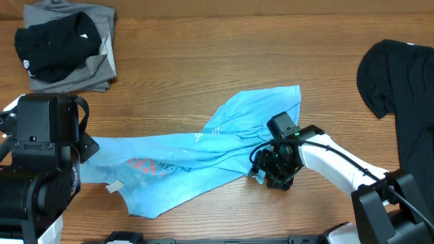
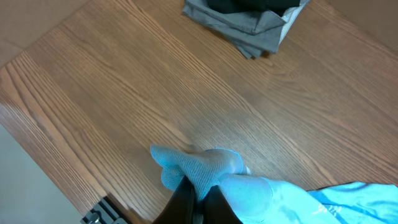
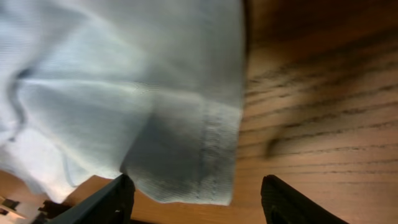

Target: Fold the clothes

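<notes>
A light-blue T-shirt [image 1: 196,152] with red and white lettering lies stretched and rumpled across the table's middle. My left gripper [image 2: 198,198] is shut on a bunched edge of it [image 2: 205,165] at the shirt's left end; in the overhead view the gripper is hidden under the left arm. My right gripper [image 3: 198,199] is open just above the table, with the shirt's hemmed corner [image 3: 186,155] between its fingers; it sits at the shirt's right lower edge in the overhead view [image 1: 271,173]. A large black T-shirt [image 1: 400,95] lies at the right edge.
A stack of folded grey and black clothes [image 1: 68,47] sits at the back left, also in the left wrist view [image 2: 249,18]. The left arm's wrist [image 1: 34,169] fills the left front. The table's left edge [image 2: 25,118] is close to my left gripper.
</notes>
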Tool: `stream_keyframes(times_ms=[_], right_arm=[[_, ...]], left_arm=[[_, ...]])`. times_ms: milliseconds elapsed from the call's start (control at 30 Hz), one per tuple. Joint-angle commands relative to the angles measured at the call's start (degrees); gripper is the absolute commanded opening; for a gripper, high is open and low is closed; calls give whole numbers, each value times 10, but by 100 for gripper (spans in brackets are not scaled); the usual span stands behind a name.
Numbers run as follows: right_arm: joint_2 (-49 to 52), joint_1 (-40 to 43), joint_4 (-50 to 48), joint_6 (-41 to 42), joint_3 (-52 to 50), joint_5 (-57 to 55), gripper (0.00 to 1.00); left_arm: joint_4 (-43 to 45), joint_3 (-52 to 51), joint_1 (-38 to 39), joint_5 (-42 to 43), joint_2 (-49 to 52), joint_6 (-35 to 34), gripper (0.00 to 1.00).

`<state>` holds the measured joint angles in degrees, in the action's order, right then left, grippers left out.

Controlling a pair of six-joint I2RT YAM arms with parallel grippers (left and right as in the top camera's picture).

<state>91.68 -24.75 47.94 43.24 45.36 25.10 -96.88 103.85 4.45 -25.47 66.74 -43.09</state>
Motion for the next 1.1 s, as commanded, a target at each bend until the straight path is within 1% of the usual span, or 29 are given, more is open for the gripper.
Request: stream_keyframes(times_ms=[0, 33, 167, 267, 333, 367, 433, 667, 800, 933, 1000, 1067], right_arm=[[0, 1, -13, 20, -16, 12, 67], [0, 1, -14, 20, -16, 12, 65], [0, 1, -15, 21, -16, 12, 49], [0, 1, -15, 24, -16, 11, 38], [0, 1, -17, 27, -15, 11, 29], [0, 1, -23, 29, -15, 12, 18], [0, 1, -24, 31, -15, 11, 5], [-1, 1, -27, 31, -11, -2, 4], [-12, 1, 4, 31, 17, -43, 4], [-49, 1, 75, 30, 89, -101, 4], [-75, 1, 126, 30, 150, -140, 4], [-98, 1, 176, 30, 217, -177, 4]], left_arm=[[1, 4, -3, 1, 4, 9, 7], [1, 4, -3, 1, 4, 9, 7], [1, 4, -3, 1, 4, 9, 7], [1, 4, -3, 1, 4, 9, 7], [1, 4, -3, 1, 4, 9, 7], [1, 4, -3, 1, 4, 9, 7], [1, 4, -3, 1, 4, 9, 7], [1, 4, -3, 0, 4, 9, 4], [11, 8, -3, 1, 2, 14, 4], [15, 50, -3, 25, -2, 64, 4], [15, 82, -3, 46, -2, 84, 4], [9, 115, -3, 59, -2, 89, 4]])
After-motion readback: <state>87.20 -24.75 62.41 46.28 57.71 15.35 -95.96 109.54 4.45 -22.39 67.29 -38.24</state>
